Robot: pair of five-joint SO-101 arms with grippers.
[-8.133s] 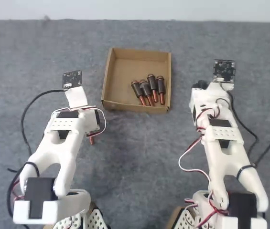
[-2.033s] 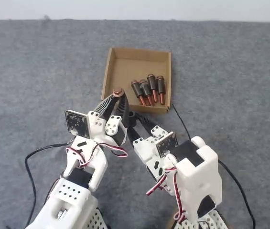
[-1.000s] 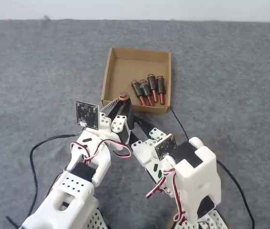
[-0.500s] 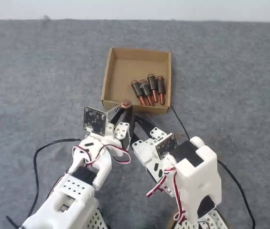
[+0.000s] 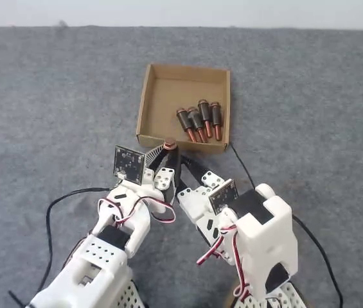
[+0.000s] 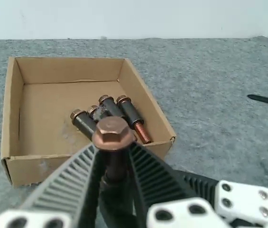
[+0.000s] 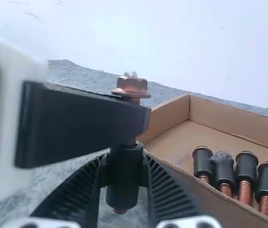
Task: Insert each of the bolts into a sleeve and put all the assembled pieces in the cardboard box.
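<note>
A copper bolt (image 5: pixel 169 144) stands upright just in front of the cardboard box (image 5: pixel 144 106). My left gripper (image 6: pixel 112 149) is shut on the shank under the bolt's hex head (image 6: pixel 111 134). Below it, my right gripper (image 7: pixel 124 166) is shut on a black sleeve (image 7: pixel 123 173). The bolt passes through this sleeve, and its tip shows at the sleeve's lower end. The bolt head (image 7: pixel 131 88) rises above the left gripper's finger (image 7: pixel 81 123). Several assembled pieces (image 5: pixel 199 122) lie side by side inside the box (image 6: pixel 43 164), against its right part.
Both arms crowd together at the box's near wall on the grey carpet. A black cable (image 5: pixel 59 204) loops at the left, and another cable (image 5: pixel 245 168) runs past the box's near right corner. Open carpet lies on both sides of the box.
The left gripper has carried the bolt up and across to the right gripper, and the bolt has slid into the sleeve. The right arm has moved sideways toward the middle.
</note>
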